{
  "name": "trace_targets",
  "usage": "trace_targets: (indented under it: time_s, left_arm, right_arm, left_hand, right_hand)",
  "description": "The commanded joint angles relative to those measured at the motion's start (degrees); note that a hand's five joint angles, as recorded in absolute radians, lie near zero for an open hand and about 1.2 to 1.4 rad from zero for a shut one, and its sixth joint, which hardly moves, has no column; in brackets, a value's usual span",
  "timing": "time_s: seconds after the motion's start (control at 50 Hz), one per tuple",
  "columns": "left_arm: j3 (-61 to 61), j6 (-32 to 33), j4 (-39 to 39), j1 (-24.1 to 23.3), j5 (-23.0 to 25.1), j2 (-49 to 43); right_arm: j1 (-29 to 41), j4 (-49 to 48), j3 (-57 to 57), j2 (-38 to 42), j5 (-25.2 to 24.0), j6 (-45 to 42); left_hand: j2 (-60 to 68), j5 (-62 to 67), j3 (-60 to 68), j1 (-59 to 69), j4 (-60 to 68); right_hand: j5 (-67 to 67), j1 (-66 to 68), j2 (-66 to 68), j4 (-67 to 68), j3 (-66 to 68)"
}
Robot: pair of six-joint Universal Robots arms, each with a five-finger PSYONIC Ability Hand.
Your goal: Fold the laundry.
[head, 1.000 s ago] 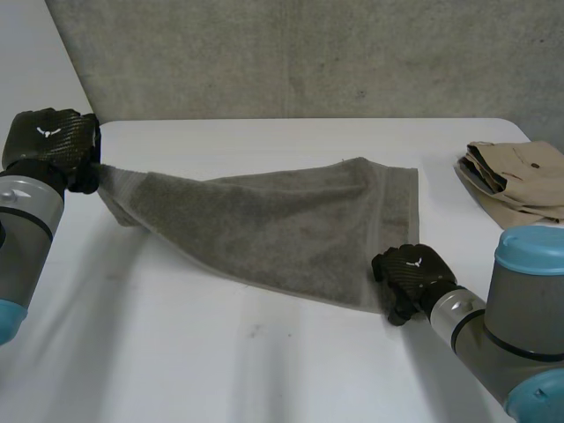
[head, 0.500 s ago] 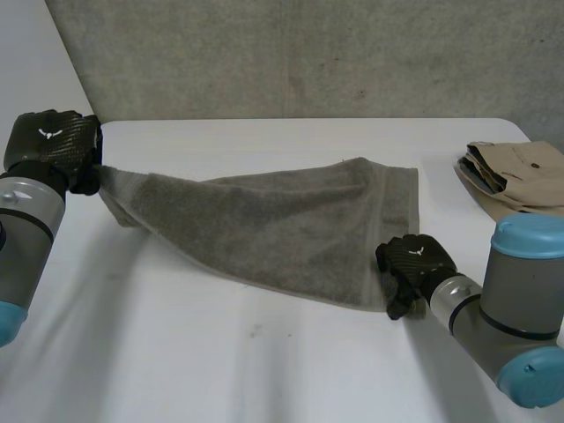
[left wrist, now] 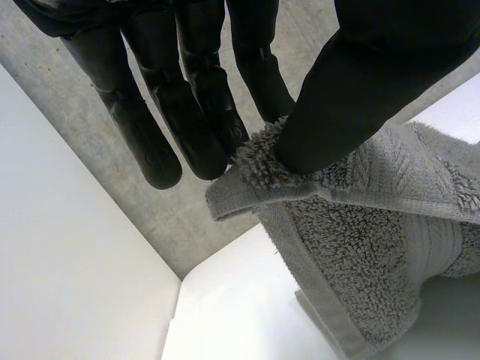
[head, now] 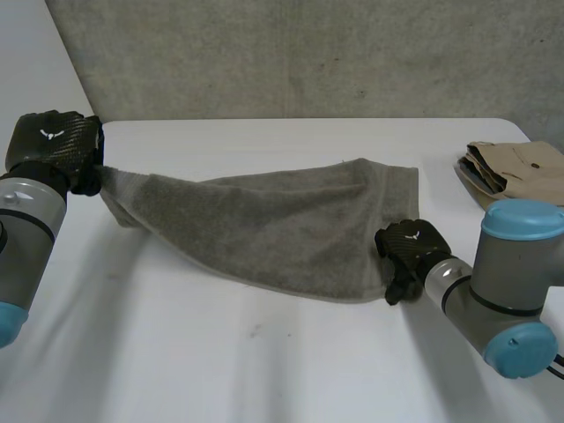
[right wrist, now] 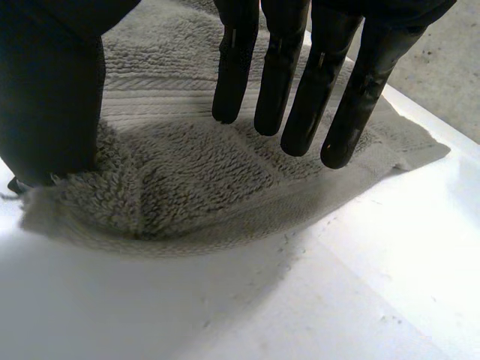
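Observation:
A grey towel (head: 282,229) stretches across the white table (head: 264,361), lifted at its left corner and lying flat at its right end. My left hand (head: 53,145) holds that raised left corner off the table. In the left wrist view the thumb (left wrist: 360,82) pinches the towel corner (left wrist: 259,161) against the fingers. My right hand (head: 407,257) rests at the towel's near right corner. In the right wrist view its straight fingers (right wrist: 300,97) hover over the towel (right wrist: 187,172), and the thumb (right wrist: 52,97) sits on the cloth's edge.
A folded beige garment (head: 520,181) lies at the table's far right edge. A concrete wall (head: 308,53) stands behind the table. Bare tabletop lies in front of the towel.
My right hand and arm have shifted a little farther onto the towel's near right corner, pushing that edge slightly inward. The left hand has kept its hold and its place.

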Motion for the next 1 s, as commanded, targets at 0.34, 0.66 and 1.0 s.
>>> trace_targets:
  time_s: [0.34,0.66,1.0]
  left_arm:
    - [-0.4,0.0,0.0,-0.2,0.0,0.0]
    - [-0.8,0.0,0.0,-0.3,0.0,0.0]
    - [-0.8,-0.1,0.1,-0.5,0.0,0.0]
  right_arm:
    - [-2.0,1.8,-12.8,7.1,1.8,0.0]
    - [-4.4,14.3,-18.9,9.6,-2.2,-0.2]
    - [-4.3,13.0,-17.2,6.6,-2.6,-0.2]
  left_hand:
    - [11.3,13.3,11.6,15.5,11.2]
    - [11.3,13.3,11.6,15.5,11.2]
    - [11.3,13.3,11.6,15.5,11.2]
  right_hand:
    - [37.7,40.0,34.2,34.3,34.1]
    - [15.3,17.6,11.8,12.0,11.8]
    - [44.2,46.5,40.7,40.8,40.7]
